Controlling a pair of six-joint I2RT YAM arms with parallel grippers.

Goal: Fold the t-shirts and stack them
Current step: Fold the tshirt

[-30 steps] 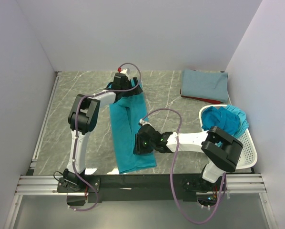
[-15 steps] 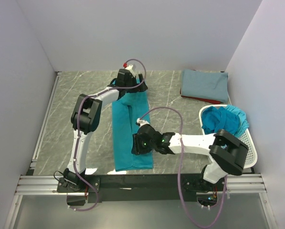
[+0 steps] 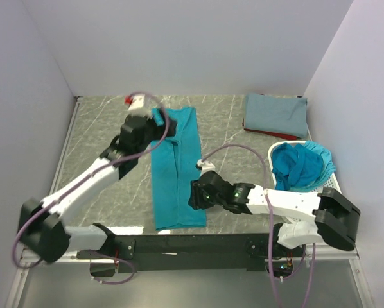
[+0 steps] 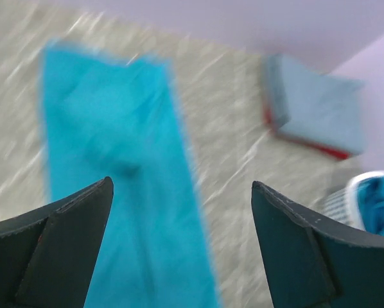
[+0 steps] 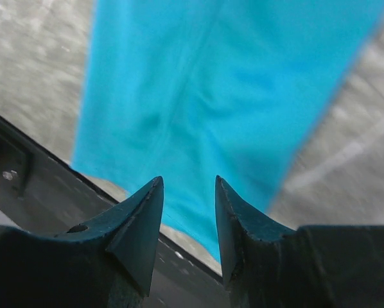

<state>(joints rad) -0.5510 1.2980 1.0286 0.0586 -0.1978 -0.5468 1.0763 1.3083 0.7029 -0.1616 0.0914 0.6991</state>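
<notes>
A bright teal t-shirt (image 3: 178, 173), folded into a long narrow strip, lies flat on the grey marble table (image 3: 102, 128), running from the far side to the front edge. My left gripper (image 3: 158, 125) hovers over the strip's far left part, wide open and empty. In the blurred left wrist view the left gripper (image 4: 180, 181) has the teal t-shirt (image 4: 115, 167) below it. My right gripper (image 3: 194, 196) is at the strip's near right edge. In the right wrist view the right gripper (image 5: 188, 179) is open with a narrow gap and nothing in it, above the teal t-shirt (image 5: 230, 83).
A folded grey-blue t-shirt (image 3: 275, 114) rests on a dark red one (image 3: 272, 134) at the far right. A white perforated basket (image 3: 336, 192) at the right holds crumpled teal t-shirts (image 3: 301, 163). The black front rail (image 5: 25, 192) runs just under the strip's near end.
My left arm has pulled back from the strip's far end, toward the left and upward. The strip has gone from slanted to straight. My right gripper has shifted slightly right.
</notes>
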